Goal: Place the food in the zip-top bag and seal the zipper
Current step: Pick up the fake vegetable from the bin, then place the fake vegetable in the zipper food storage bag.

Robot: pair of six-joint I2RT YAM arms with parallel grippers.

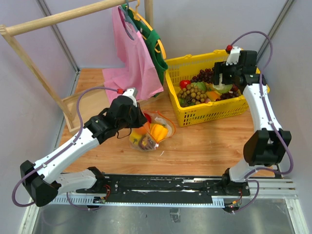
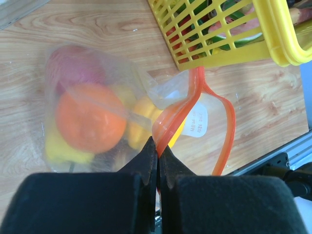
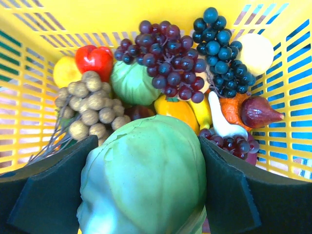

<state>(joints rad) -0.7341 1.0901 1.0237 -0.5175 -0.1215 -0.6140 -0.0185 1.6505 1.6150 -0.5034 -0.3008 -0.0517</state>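
The clear zip-top bag [image 1: 148, 135] lies on the wooden table beside the yellow basket. In the left wrist view the bag [image 2: 63, 73] holds an orange [image 2: 90, 117], a red fruit [image 2: 73, 68] and yellow pieces. My left gripper [image 2: 158, 148] is shut on the red-orange zipper [image 2: 192, 97], which stands open in a loop next to the whitish label [image 2: 197, 122]. The left gripper also shows in the top view [image 1: 138, 119] at the bag's left edge. My right gripper [image 3: 147, 144] holds a pale green cabbage-like piece [image 3: 146, 185], held over the basket [image 1: 222, 83].
The yellow basket [image 1: 209, 111] holds dark grape bunches [image 3: 170, 53], a tan cluster [image 3: 90, 107], a red pepper [image 3: 95, 58] and other produce. A pink cloth bag [image 1: 134, 58] and a green one [image 1: 157, 51] hang from a wooden rack [image 1: 29, 53]. A wooden tray [image 1: 80, 105] lies at left.
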